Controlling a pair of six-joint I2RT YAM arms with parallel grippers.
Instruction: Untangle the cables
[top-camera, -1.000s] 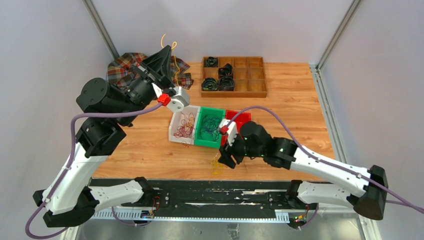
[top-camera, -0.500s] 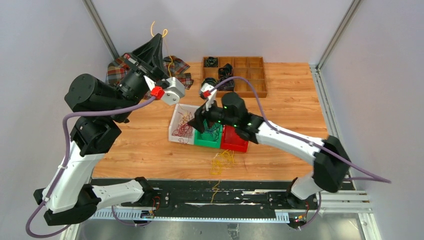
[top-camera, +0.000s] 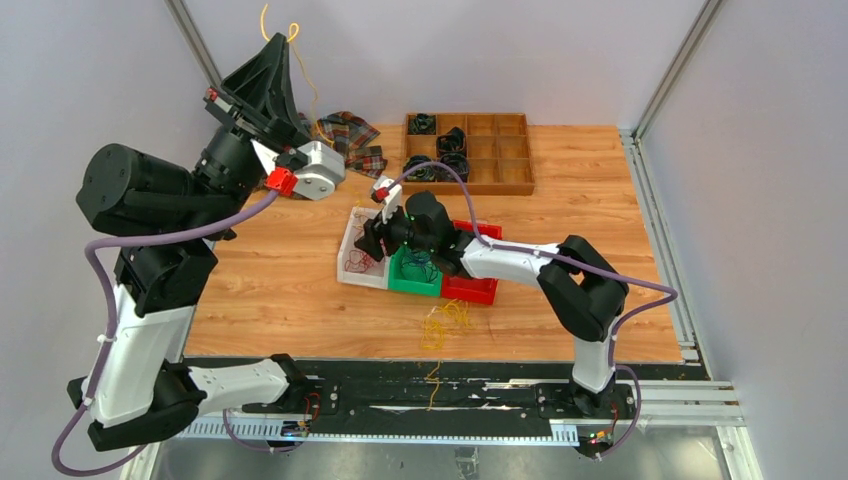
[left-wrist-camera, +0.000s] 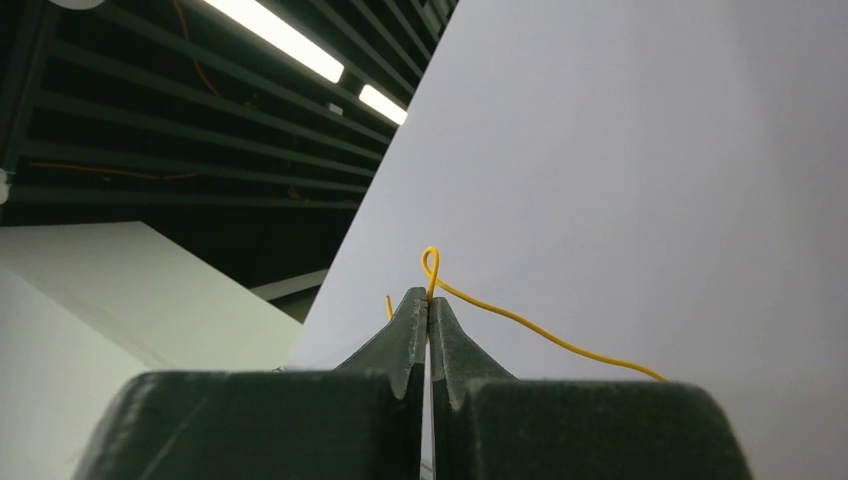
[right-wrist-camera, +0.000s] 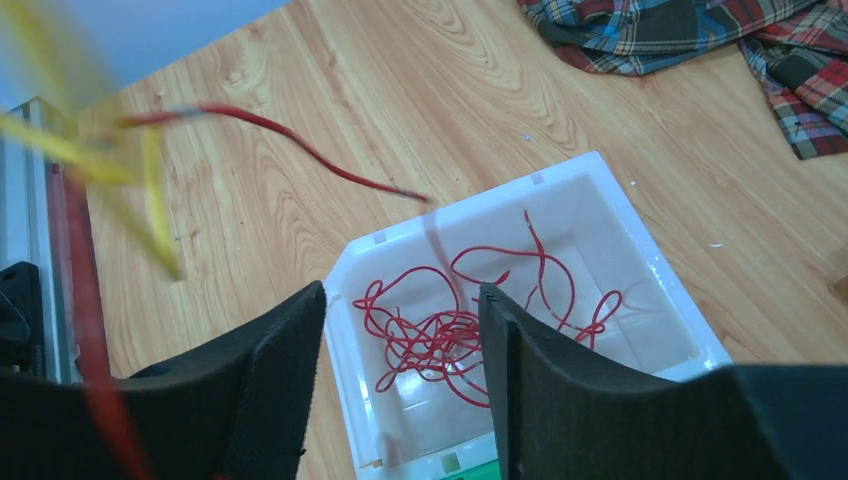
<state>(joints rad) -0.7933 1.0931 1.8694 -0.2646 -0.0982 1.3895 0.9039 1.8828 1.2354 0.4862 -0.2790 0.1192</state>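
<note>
The left arm (top-camera: 140, 340) and the right arm (top-camera: 520, 262) are showing white shells on the long links and black round housings at the joints. A lilac hose (top-camera: 180, 236) is running along each arm. Each wrist is carrying a small red part (top-camera: 280, 181) and dark, wedge-shaped jaws; the left one is also wearing a silver block (top-camera: 320, 166).

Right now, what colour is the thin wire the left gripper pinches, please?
Thin yellow wire, clearest in left wrist view.

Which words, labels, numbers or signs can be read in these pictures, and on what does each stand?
None can be read. The white bin, green bin, red bin and wooden tray show no print; pale marks on the black base rail are too small to read.
</note>
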